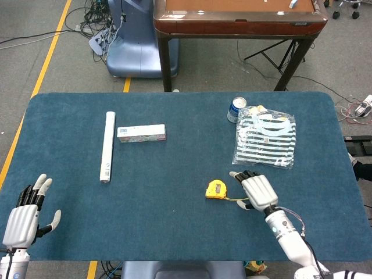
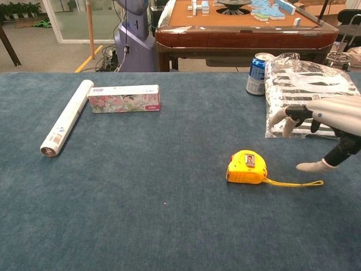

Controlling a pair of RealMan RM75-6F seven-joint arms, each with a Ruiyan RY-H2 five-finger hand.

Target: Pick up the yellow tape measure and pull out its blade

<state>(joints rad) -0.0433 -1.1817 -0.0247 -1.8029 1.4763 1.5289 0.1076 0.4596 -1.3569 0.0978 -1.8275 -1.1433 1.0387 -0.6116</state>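
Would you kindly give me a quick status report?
Both hands open; right hand hovering beside tape measure, left hand idle. Tape measure on table, untouched. Nothing in the way.

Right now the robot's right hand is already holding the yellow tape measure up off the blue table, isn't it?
Not quite. The right hand is open and only hovers beside the yellow tape measure, not touching it. The tape measure lies flat on the blue table, with its strap trailing out under the hand. The chest view shows the gap between the fingers and the tape measure most clearly.
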